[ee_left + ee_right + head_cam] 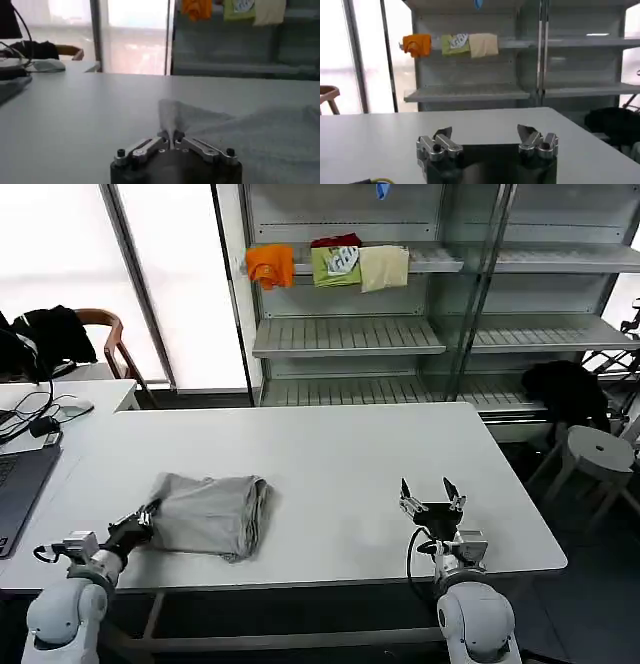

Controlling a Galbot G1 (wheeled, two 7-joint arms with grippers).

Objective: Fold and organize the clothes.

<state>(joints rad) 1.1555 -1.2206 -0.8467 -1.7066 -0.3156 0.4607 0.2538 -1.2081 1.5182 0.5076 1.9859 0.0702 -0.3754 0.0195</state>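
Soft grey fabric, folded into a loose bundle: 1 shirt (pixel 210 514) on the white table (pixel 330 454), toward the robot's left. Seen from the head, left gripper (pixel 148 514) touching the bundle's near-left edge, low over the tabletop. Right gripper (pixel 430 496) well apart to the robot's right, over bare table, fingers spread wide and holding nothing. Folded orange, green and cream cloths (pixel 330 264) up on the shelf unit (pixel 350 334) behind, far from both arms.

From the left wrist: left gripper (pixel 171 140) pinched tight on a raised peak of the shirt (pixel 240 135), the rest of the cloth spreading away across the table (pixel 75 115). Only a thin ridge caught, by the look of it. Likely risks: cloth slipping free under a quick pull; the top layer alone dragged, undoing the fold; the whole bundle sliding instead of turning over, with nothing pinning the far side.

From the right wrist: right gripper (pixel 487 142) open wide, empty, aimed at the shelves (pixel 470 92). Too far away to steady the shirt without a long reach across.
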